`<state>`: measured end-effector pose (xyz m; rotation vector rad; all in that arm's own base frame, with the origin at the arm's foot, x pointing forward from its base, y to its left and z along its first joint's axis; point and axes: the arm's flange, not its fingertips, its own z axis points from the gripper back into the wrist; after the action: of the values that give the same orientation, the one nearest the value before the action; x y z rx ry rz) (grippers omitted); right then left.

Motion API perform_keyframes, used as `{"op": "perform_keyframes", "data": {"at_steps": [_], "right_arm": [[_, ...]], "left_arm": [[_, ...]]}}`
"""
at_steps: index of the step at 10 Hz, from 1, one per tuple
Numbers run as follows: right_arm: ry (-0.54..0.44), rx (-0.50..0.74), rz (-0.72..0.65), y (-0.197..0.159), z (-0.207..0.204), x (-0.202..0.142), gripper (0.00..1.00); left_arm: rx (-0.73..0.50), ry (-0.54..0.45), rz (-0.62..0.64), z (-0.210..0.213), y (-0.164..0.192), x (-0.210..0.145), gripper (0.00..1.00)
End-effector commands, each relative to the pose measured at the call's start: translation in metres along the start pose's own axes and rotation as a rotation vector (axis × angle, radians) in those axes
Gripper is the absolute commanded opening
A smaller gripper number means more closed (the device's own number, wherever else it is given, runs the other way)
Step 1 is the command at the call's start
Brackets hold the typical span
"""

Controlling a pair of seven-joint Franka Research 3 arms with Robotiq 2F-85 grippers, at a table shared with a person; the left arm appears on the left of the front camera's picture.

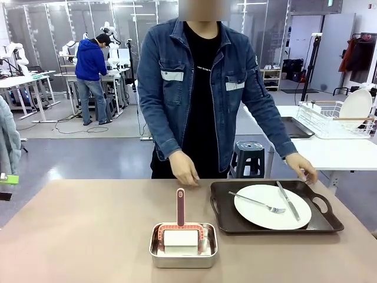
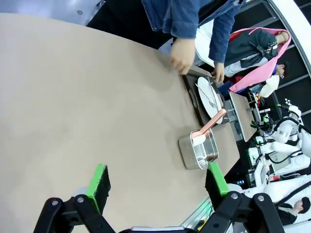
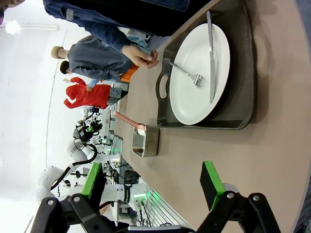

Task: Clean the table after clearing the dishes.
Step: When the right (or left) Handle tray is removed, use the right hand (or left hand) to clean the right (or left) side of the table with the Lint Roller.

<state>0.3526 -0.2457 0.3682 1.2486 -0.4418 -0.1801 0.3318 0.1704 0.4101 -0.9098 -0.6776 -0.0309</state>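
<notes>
Lab room, grey floor, white side table w/ a wire dish rack [image 1: 330,118] at far right, and a stool [image 1: 247,156] beyond the table [image 1: 88,230]. Tabletop is plain beige. A person in a denim jacket [image 1: 200,88] stands at its far edge.

Dark brown tray [image 1: 221,206] sits right of centre, toward the far edge. On it is a round white plate [image 1: 259,219] w/ fork [image 1: 259,203] and knife [image 1: 288,201] lying on it, apart from each other. One of the person's hands [image 1: 185,172] is low over the tabletop just beside the tray's far-left corner, fingers curled. The other hand [image 1: 301,169] is at the tray's far-right corner.

Small steel pan [image 1: 183,259] sits near the table's near edge, about centre, just left of the tray, not touching. Inside it are a white block [image 1: 181,238] and a pink-handled tool [image 1: 180,206], handle up.

Left gripper [image 2: 158,180] hangs above bare tabletop, fingers [image 2: 97,187] spread wide, nothing btwn them. Right gripper [image 3: 151,180] is above the tabletop beside the tray, also spread, holding nothing.
</notes>
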Motion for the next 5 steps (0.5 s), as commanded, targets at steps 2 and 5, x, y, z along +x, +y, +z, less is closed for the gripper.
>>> {"op": "perform_keyframes", "data": {"at_steps": [2, 5], "right_arm": [[-0.001, 0.009, -0.002, 0.004, 0.000, -0.001, 1.00], [-0.001, 0.009, -0.002, 0.004, 0.000, -0.001, 1.00]], "left_arm": [[0.028, 0.004, 0.009, 0.046, 0.028, 0.025, 1.00], [0.039, 0.060, 0.090, 0.076, 0.055, 0.036, 1.00]]}}
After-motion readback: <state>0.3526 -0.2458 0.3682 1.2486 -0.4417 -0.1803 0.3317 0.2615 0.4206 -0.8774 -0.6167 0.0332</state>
